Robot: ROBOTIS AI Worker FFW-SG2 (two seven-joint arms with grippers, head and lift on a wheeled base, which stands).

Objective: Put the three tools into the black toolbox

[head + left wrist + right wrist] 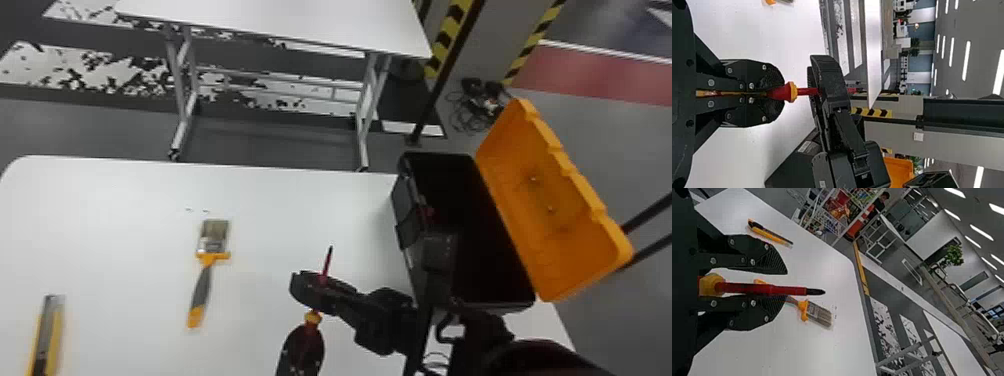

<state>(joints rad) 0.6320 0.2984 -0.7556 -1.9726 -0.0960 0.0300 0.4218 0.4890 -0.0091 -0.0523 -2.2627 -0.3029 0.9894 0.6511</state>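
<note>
At the bottom centre of the head view, my left gripper [301,348] holds the red and yellow screwdriver [326,265] by its handle. In the left wrist view the left gripper [778,94] is shut on that handle. My right gripper [306,289] crosses the red shaft; in the right wrist view the right gripper [784,286] has its fingers apart, with the screwdriver [762,288] at the gap. The paintbrush [201,290] lies mid-table, the utility knife [47,340] at the far left. The black toolbox [410,220] stands at the right, its orange lid [555,210] open.
The white table [125,210] carries the tools and toolbox. Beyond its far edge stands another white table [300,25] on metal legs. A dark pole [445,75] rises behind the toolbox, and the right forearm lies close along the toolbox's near side.
</note>
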